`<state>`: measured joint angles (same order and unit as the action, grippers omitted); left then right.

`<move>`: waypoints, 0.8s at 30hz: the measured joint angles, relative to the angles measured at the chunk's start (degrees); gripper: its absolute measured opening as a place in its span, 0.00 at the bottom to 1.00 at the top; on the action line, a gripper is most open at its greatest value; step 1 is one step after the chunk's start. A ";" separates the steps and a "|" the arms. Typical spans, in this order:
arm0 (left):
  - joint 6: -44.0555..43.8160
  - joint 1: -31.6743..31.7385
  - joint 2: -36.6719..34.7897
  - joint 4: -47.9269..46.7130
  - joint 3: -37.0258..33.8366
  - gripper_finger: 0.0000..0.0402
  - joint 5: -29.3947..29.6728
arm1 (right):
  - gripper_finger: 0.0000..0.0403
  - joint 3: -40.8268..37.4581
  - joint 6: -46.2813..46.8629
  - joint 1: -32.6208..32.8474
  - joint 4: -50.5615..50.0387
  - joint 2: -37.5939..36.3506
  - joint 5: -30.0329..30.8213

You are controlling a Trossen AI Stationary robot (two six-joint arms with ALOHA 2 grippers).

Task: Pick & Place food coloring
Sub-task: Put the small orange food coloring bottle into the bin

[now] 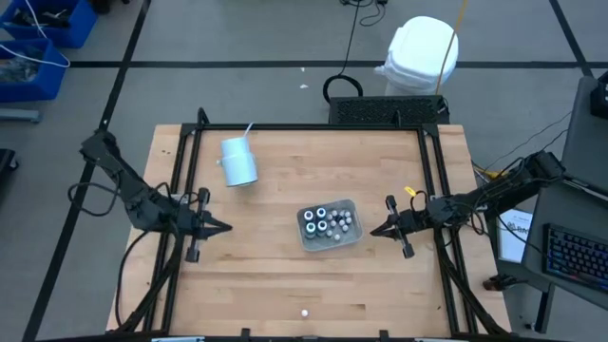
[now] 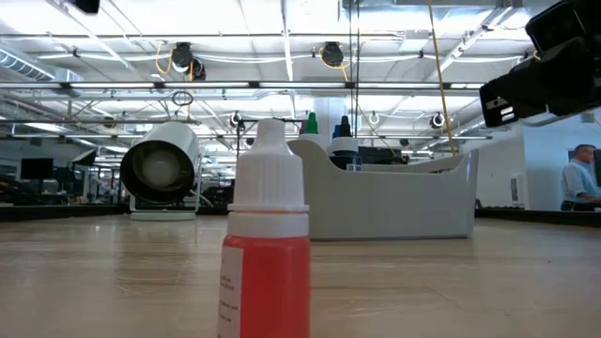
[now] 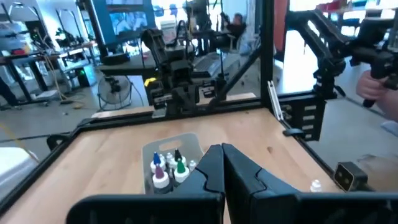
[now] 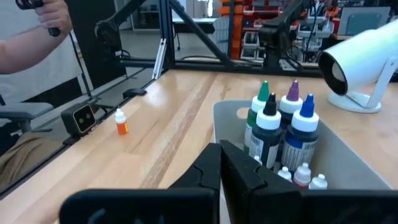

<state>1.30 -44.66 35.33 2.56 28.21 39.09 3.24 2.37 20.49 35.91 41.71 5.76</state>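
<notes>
A grey tray (image 1: 353,237) near the table's middle holds the food coloring (image 1: 328,220): taller dark bottles (image 4: 280,124) with coloured tips and tiny white-capped ones (image 4: 303,174). One tiny red-orange bottle (image 2: 268,253) stands alone on its base near the front edge (image 1: 304,312), also in the right wrist view (image 4: 120,122). My left gripper (image 1: 220,227) hovers shut left of the tray, pointing level at it (image 3: 222,155). My right gripper (image 1: 375,229) is shut just right of the tray (image 4: 221,152).
A white lamp stands on its base at the far left of the tabletop. A black frame (image 1: 313,126) borders the table. A person's hand (image 3: 373,87) shows beyond the front edge. Bare wood lies between the tray and the lone bottle.
</notes>
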 joint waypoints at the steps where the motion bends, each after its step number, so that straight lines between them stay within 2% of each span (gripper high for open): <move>1: 0.07 0.00 -0.84 2.13 -2.23 0.00 0.00 | 0.00 -0.02 -0.04 0.00 -0.32 0.00 0.09; 7: 7.52 0.00 -1.88 21.49 -15.07 0.00 -0.01 | 0.00 -0.01 0.40 0.00 -0.95 0.00 0.13; 12: 10.19 0.00 -1.88 31.54 -22.69 0.00 2.23 | 0.00 -0.02 0.63 0.00 -1.06 0.00 0.15; 17: 10.68 0.00 -1.87 36.69 -27.54 0.00 6.13 | 0.00 -0.02 0.88 0.00 -1.05 0.00 0.15; 22: 11.88 -0.02 -1.88 36.24 -27.63 0.00 6.95 | 0.00 0.46 3.05 -0.02 -0.27 -0.04 1.55; 24: 12.37 -0.02 -1.88 36.85 -27.63 0.00 7.46 | 0.00 2.49 3.41 -0.04 -4.99 0.02 1.66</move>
<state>13.67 -44.69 33.45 39.41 0.58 46.55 5.74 5.78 20.45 30.92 41.73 7.42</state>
